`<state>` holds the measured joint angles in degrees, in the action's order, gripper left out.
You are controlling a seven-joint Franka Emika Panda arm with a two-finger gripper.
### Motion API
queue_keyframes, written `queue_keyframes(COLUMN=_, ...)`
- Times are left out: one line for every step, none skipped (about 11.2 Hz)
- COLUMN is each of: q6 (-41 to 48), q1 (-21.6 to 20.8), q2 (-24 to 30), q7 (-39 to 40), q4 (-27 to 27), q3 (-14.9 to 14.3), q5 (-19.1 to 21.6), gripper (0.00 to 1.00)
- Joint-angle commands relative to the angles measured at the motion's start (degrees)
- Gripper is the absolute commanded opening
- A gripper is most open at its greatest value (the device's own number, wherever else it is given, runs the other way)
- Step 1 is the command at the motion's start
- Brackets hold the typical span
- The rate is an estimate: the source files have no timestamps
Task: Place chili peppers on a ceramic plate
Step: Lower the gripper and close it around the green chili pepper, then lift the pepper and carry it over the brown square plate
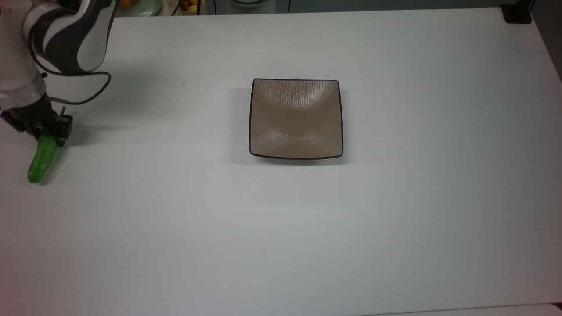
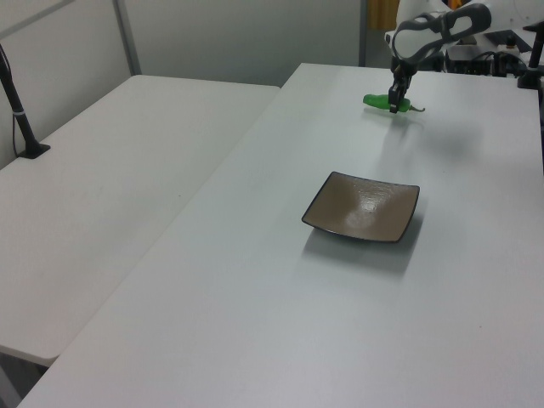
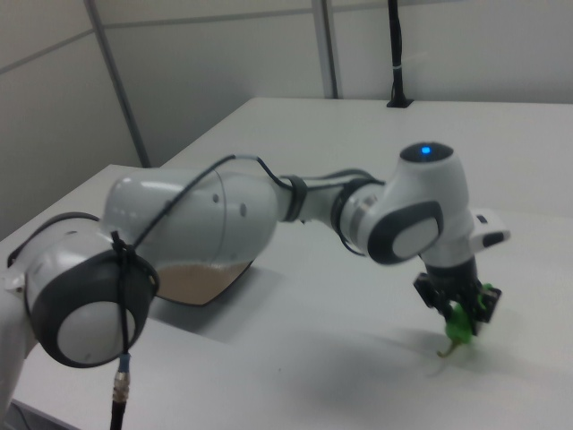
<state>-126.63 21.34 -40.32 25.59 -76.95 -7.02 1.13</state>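
Note:
The green chili pepper [image 1: 41,159] is at the top view's far left, its stem end between the fingers of my gripper [image 1: 46,132], which is shut on it. In the left view the pepper [image 2: 377,101] hangs just above the white table, held by the gripper [image 2: 394,104], with its shadow underneath. In the right view the gripper [image 3: 461,313] points down and the pepper [image 3: 458,330] has its thin stem dangling near the tabletop. The square tan-brown ceramic plate [image 1: 296,118] lies bare in the middle of the table, well apart from the gripper. It is also in the left view [image 2: 364,206].
A black mount [image 1: 517,13] sits at the table's far right corner in the top view. A second white table [image 2: 110,170] with a black post [image 2: 20,110] stands on the left view's left. The arm's large body [image 3: 188,219] covers part of the plate in the right view.

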Motion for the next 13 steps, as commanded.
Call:
queue_keyframes(q6=12.33, q1=-4.0, q2=8.74, q7=0.78, q4=-1.89, q3=-0.1, q5=0.89, gripper=0.1)
queue_keyframes(q6=17.07, q1=-5.41, q2=11.46, q7=0.77, q4=-1.89, q3=-0.1, q5=0.89, gripper=0.1)
queue_keyframes(q6=22.25, q1=-7.26, q2=14.1, q7=0.77, q4=-1.89, q3=-0.02, q5=0.89, gripper=0.1)
queue_keyframes(q6=26.83, q1=-9.36, q2=16.82, q7=0.51, q4=-1.89, q3=-0.01, q5=0.89, gripper=0.1)
queue_keyframes(q6=30.79, q1=-11.82, q2=19.37, q7=0.16, q4=-1.98, q3=-0.01, q5=0.89, gripper=0.1)
queue_keyframes(q6=34.66, q1=-13.41, q2=21.75, q7=-1.23, q4=-2.33, q3=0.07, q5=0.89, gripper=0.1)
queue_keyframes(q6=36.79, q1=-15.69, q2=24.47, q7=-2.12, q4=-3.64, q3=0.16, q5=0.89, gripper=0.1)
queue_keyframes(q6=37.5, q1=-17.71, q2=27.54, q7=-2.82, q4=-6.0, q3=0.16, q5=1.5, gripper=0.1)
queue_keyframes(q6=38.29, q1=-19.82, q2=30.53, q7=-4.31, q4=-8.55, q3=0.16, q5=2.37, gripper=0.1)
queue_keyframes(q6=38.91, q1=-22.45, q2=32.65, q7=-6.59, q4=-10.22, q3=0.25, q5=2.91, gripper=0.1)
queue_keyframes(q6=39.35, q1=-24.74, q2=33.28, q7=-9.57, q4=-10.5, q3=0.34, q5=3.0, gripper=0.1)
queue_keyframes(q6=39.18, q1=-27.29, q2=33.29, q7=-13.69, q4=-10.51, q3=0.42, q5=3.17, gripper=0.1)
queue_keyframes(q6=39.09, q1=-30.27, q2=33.03, q7=-18.51, q4=-10.59, q3=0.42, q5=3.26, gripper=0.1)
